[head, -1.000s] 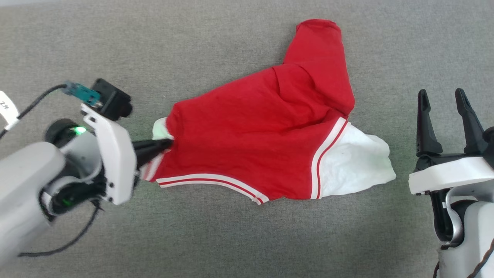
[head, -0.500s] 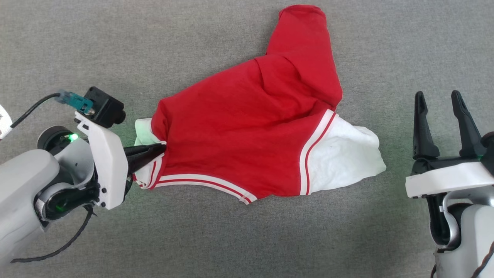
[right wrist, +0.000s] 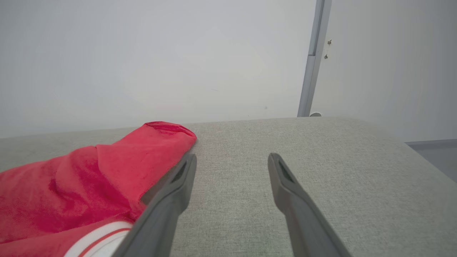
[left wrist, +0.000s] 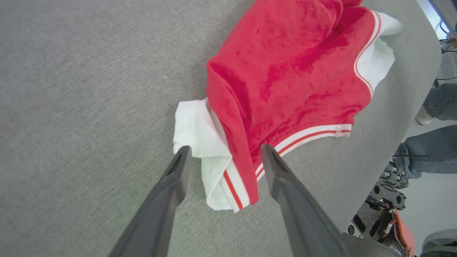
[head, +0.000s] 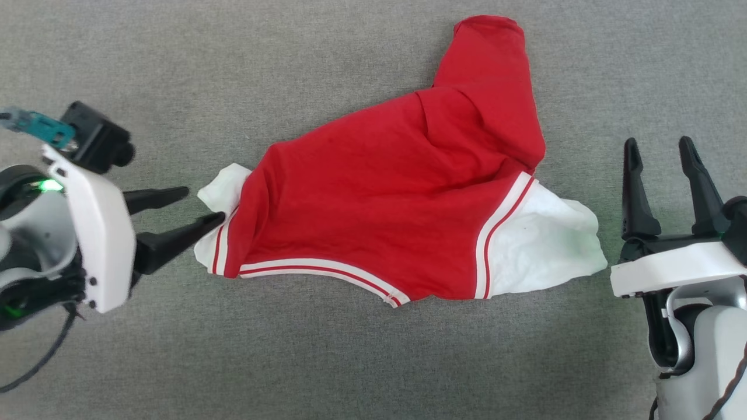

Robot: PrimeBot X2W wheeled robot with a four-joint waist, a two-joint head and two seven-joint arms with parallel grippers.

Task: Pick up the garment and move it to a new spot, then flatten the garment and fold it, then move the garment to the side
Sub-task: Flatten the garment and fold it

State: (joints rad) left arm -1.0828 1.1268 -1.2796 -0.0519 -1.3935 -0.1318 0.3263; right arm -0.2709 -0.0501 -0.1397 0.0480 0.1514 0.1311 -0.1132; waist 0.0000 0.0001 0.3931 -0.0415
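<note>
**Red shirt (head: 397, 198) on the grey tabletop (head: 175, 70), both claws open**

From the head view, the shirt lies in a loose heap in the middle of the soft grey tabletop. Most of it is red. A white sleeve (head: 543, 251) sticks out on the robot's right, and another white sleeve (head: 217, 188) peeks out on its left. White-and-red stripes (head: 315, 268) run along the edges. One red part is folded over and points to the far side. The left claw (head: 204, 203) is open, with its two dark fingers spread. One fingertip is above the edge of the left sleeve. The right claw (head: 656, 141) is open too. It sits just beside the right sleeve and does not touch it.

From the left wrist view, the left claw (left wrist: 225, 147) is wide open. The white sleeve (left wrist: 194, 125) and its stripes lie between the two fingers. The fingers are not squeezing it. The red part of the shirt (left wrist: 292, 71) spreads away past the fingertips. Past the tabletop's edge are a person's legs in blue jeans (left wrist: 428, 150). Near them is a sheet of paper (left wrist: 449, 66) with print too small to read.

From the right wrist view, the right claw (right wrist: 232, 156) is open and holds nothing. It is low over the bare tabletop (right wrist: 321, 160). The red shirt (right wrist: 89, 171) lies beside its left finger. Whether they touch, I cannot tell. Behind the tabletop is a pale wall (right wrist: 142, 53) with a grey pole (right wrist: 312, 60).
</note>
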